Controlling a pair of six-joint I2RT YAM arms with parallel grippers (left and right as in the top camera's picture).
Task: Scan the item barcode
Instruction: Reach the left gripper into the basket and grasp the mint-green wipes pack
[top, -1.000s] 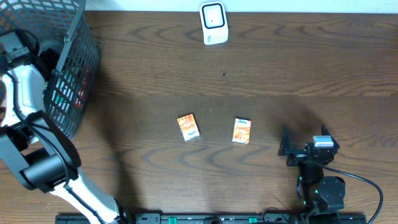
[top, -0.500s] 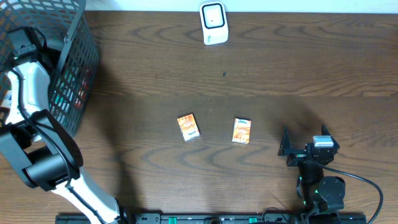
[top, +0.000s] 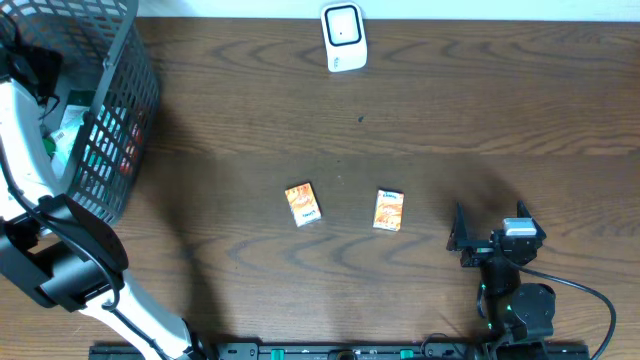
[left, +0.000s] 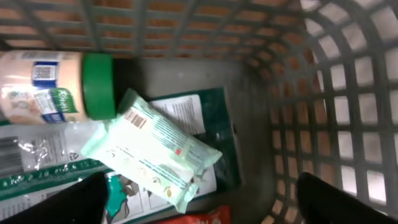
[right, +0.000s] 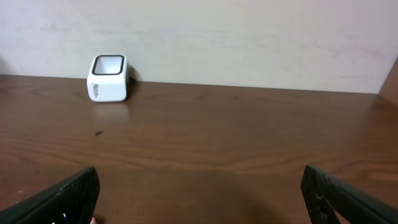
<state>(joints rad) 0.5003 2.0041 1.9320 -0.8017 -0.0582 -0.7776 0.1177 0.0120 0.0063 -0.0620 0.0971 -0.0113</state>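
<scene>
Closest to you, the right end effector (right: 199, 190) sits low at the near edge of the surface (top: 450, 120), fingers wide apart, gripping nothing. Mid-surface lie two small orange boxes, the left box (top: 303, 204) and the right box (top: 389, 210), apart from each other, their print too small to read. At far left, your left arm (top: 22, 125) reaches down into the grey mesh basket (top: 120, 120). There the left end effector (left: 205, 202) is spread wide and empty above a pale green packet (left: 152, 149) with blurred print, which lies beside a green-lidded jar (left: 56, 87). The white scanner (top: 342, 37) stands at the far edge.
</scene>
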